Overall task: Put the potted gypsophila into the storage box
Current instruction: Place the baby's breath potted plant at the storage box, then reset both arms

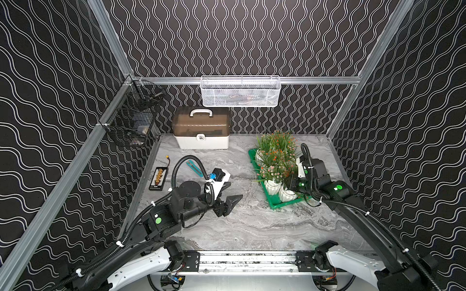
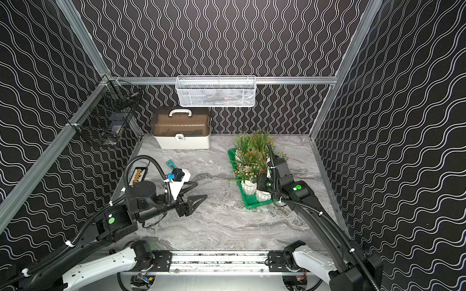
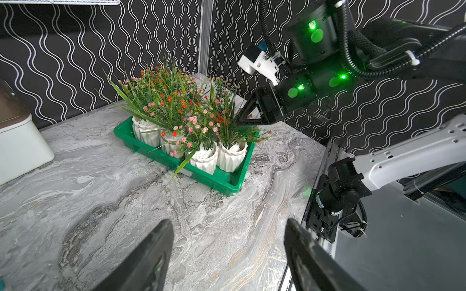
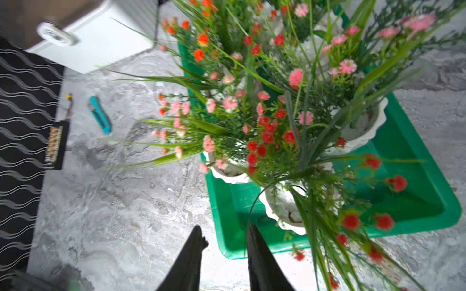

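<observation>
My right tool (image 4: 224, 231) has its jaws slightly parted, gripping nothing; it hovers at the robot-side end of the storage box (image 3: 214, 181), tips in the foliage. The potted gypsophila (image 3: 186, 118) stand upright, packed inside that box, just beyond the tool. My left tool (image 3: 228, 221) is spread wide and empty over the surface (image 3: 100, 189), well clear of the box.

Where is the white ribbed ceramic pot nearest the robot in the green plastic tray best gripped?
Likely across the pot's ribbed body below the rim, coming low from the tray's bare near end: stems fan out overhead, and a neighbouring pot stands alongside.
</observation>
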Controlling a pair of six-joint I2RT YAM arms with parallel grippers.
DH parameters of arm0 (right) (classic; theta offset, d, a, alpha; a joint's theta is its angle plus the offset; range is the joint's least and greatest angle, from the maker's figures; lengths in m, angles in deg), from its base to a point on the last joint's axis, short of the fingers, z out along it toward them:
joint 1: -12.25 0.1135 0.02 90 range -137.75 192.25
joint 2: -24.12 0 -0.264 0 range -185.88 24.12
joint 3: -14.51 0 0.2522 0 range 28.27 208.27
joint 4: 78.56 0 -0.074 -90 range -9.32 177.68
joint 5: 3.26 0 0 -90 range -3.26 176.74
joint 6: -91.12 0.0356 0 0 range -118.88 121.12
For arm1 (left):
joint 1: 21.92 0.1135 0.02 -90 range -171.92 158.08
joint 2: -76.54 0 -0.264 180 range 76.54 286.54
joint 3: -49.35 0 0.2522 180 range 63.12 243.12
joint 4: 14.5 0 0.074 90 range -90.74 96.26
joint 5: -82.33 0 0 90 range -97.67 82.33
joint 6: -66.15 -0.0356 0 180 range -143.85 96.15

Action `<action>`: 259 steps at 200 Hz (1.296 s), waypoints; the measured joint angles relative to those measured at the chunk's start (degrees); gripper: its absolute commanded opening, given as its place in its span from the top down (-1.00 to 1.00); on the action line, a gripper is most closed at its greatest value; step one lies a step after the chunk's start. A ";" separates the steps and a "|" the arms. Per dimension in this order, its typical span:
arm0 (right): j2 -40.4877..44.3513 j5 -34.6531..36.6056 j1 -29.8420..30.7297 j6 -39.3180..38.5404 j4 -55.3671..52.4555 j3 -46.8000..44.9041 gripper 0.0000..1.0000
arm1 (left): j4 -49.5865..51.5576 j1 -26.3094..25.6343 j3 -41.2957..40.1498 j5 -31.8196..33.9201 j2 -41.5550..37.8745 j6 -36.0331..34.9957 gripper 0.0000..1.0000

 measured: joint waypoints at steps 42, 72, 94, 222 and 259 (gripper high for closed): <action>3.61 0.48 0.00 -2.75 3.67 -0.22 -0.83 | -0.04 0.00 -0.48 1.29 -0.57 0.09 -0.46; 5.40 1.42 0.00 -4.13 7.45 -0.83 -1.00 | -0.44 0.00 -2.01 2.64 -1.16 0.66 -0.59; 7.76 3.45 0.00 -4.46 12.44 -3.52 -1.00 | -0.57 0.09 -2.23 5.73 -1.36 0.68 -0.69; 3.15 13.31 -5.09 -14.40 28.41 -0.11 -1.00 | -16.22 2.62 -5.68 28.89 3.10 -6.25 -0.99; 2.64 8.68 -17.64 -14.05 28.87 -0.83 -1.00 | -18.99 2.86 -4.81 37.79 4.57 -12.37 -0.99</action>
